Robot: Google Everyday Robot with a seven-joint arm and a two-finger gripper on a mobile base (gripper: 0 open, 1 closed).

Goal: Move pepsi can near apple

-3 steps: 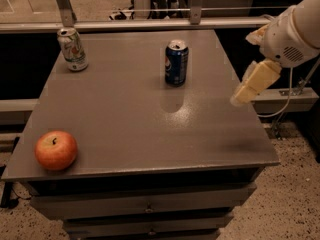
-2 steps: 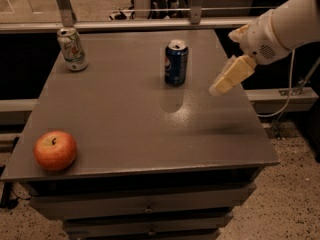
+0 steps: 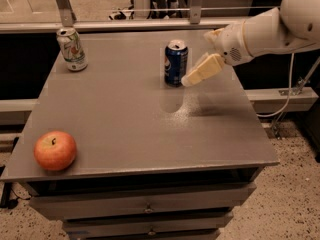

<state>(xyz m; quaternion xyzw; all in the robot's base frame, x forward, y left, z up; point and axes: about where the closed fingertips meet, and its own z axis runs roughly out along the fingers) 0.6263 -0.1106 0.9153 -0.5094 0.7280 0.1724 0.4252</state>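
pepsi can (image 3: 176, 63) stands upright, long axis vertical; gripper (image 3: 202, 71) just beside it.

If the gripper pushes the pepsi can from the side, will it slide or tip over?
The pepsi can stands upright, tall over a narrow base, so a high push from the gripper, close beside it, would probably tip it. The table looks smooth, so a low push may slide it. Once down, it would likely roll.

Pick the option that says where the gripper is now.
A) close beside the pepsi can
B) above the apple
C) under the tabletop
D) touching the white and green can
A: the gripper hangs right next to the pepsi can, far from the apple at the front corner.
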